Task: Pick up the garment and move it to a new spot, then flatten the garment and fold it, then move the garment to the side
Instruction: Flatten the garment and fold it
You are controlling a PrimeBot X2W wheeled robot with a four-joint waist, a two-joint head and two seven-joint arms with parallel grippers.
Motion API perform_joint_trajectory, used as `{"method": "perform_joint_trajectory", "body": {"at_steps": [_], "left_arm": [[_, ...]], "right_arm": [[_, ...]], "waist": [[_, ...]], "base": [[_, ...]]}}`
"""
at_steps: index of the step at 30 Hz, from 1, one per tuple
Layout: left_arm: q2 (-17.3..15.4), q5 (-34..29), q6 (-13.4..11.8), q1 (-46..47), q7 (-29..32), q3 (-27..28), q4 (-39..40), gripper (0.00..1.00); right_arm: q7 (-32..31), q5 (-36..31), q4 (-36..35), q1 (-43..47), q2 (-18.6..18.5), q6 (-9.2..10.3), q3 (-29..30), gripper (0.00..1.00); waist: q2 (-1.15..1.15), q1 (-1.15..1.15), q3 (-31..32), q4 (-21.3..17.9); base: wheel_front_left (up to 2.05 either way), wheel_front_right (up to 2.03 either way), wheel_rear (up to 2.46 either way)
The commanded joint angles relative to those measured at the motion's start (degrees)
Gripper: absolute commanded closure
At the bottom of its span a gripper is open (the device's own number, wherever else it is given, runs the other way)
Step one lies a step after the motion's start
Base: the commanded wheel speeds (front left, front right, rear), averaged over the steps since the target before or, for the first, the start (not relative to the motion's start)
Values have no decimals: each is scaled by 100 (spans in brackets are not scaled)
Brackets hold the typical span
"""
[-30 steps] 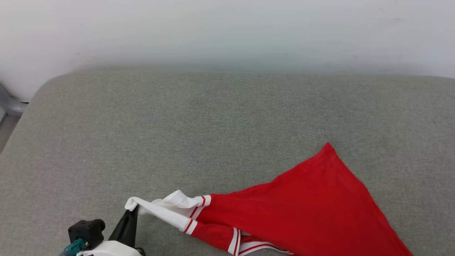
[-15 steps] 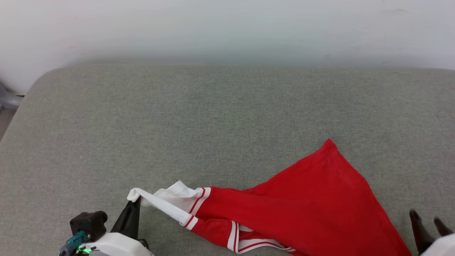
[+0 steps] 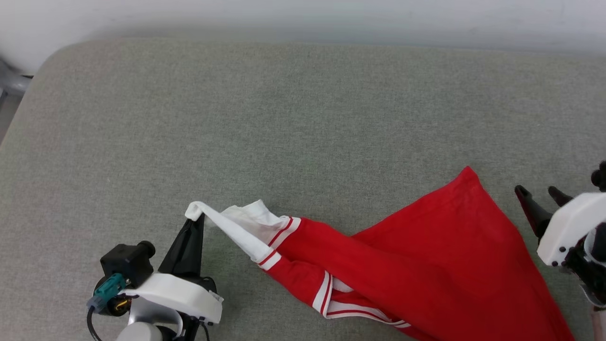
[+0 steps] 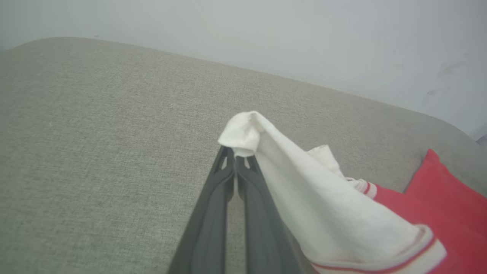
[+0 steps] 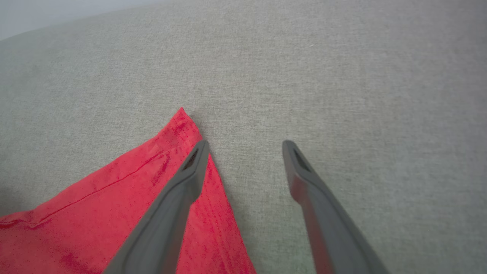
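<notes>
Pinching the tip of a white sleeve at the lower left of the head view, we are holding the garment (image 3: pixel 426 255) with our left gripper (image 3: pixel 199 219), its two dark fingers clenched on the cloth so that the sleeve is stretching up from the grey cushion (image 3: pixel 303 118) as a taut white strip. We are judging this grip an anchor for drawing the shirt out flat. Moving right, the striped cuff trim is giving way to the red body, which is lying bunched and twisted along the lower middle and fanning out to a pointed corner at centre right, its far end running off the bottom edge. At the right edge our right gripper (image 3: pixel 535 192) is hovering with its fingers spread wide and grasping nothing. In the right wrist view one finger is crossing in front of the red hem just beside that corner and the other is over bare cushion; whether either is touching we cannot tell. We are reading this as a reach for the corner, the flattening not yet done. Open cushion is stretching across the upper half up to the pale wall (image 3: pixel 303 14), giving room to spread the shirt; its rounded edge at upper left is the limit to watch.
</notes>
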State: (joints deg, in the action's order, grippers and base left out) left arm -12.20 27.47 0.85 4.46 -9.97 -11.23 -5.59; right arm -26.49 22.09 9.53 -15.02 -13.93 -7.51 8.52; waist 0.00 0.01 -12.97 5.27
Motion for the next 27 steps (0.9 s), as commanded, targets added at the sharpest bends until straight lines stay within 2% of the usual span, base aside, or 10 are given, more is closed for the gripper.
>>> {"method": "perform_joint_trajectory", "body": {"at_steps": [1, 5, 7, 13, 17, 21, 22, 23, 24, 27], "left_arm": [[18, -3, 20, 114, -40, -19, 25, 100], [86, 8, 66, 280, -117, -66, 26, 100], [113, 10, 103, 379, -147, -88, 17, 100], [159, 31, 179, 606, -236, -153, -43, 100], [188, 47, 229, 707, -292, -179, -122, 100], [193, 74, 250, 722, -326, -174, -227, 100], [191, 79, 242, 723, -334, -174, -245, 100], [184, 85, 245, 720, -340, -168, -264, 100], [175, 89, 245, 713, -346, -164, -283, 100], [133, 102, 232, 717, -354, -135, -324, 100]], "right_arm": [[-291, 83, 58, -168, -86, 4, -125, 0], [-1485, 227, 59, -703, -439, 4, -565, 0], [-1886, 239, -1, -951, -549, 3, -785, 0], [-2427, 210, 249, -1486, -788, 3, -1446, 0], [-2470, 297, 695, -1576, -777, 3, -1767, 0], [-2954, 487, 1244, -1363, -709, 2, -2050, 0], [-3075, 539, 1326, -1332, -697, 1, -2074, 52], [-3160, 605, 1371, -1325, -678, 1, -2087, 89], [-3213, 608, 1392, -1333, -687, 1, -2092, 100], [-3220, 599, 1323, -1457, -743, 2, -2070, 100]], "waist": [[0, -1, -163, 108], [0, -1, -392, 244], [0, -1, -512, 310], [0, -1, -856, 469], [0, -1, -1003, 543], [0, -1, -1019, 573], [0, -1, -1013, 575], [0, -1, -1006, 574], [0, -1, -985, 568], [0, -1, -903, 538]], "base": [[0, 0, 0], [0, 0, 0], [0, 0, 0], [0, 0, 0], [0, 0, 0], [0, 0, 0], [0, 0, 0], [0, 0, 0], [0, 0, 0], [0, 0, 0]]}}
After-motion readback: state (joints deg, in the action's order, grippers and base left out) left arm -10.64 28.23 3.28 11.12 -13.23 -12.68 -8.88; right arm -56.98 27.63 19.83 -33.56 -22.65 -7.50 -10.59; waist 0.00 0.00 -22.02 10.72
